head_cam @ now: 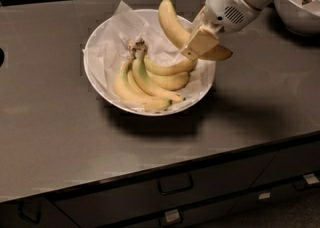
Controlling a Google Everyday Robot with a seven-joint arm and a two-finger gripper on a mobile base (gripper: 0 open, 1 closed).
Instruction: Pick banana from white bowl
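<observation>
My gripper (204,39) is shut on the banana (171,21), a long curved yellow one with its thin stem pointing up and its brownish tip showing right of the fingers. It hangs lifted above the right half of the white bowl (95,84), which is lined with crumpled white paper. The white arm reaches in from the upper right. In the bowl lie three joined greener bananas (137,84) and two shorter yellow ones (167,74).
The bowl stands on a dark grey counter (50,122) with drawers below its front edge. Another white bowl (295,14) with reddish food stands at the far right. Dark tiles run along the back.
</observation>
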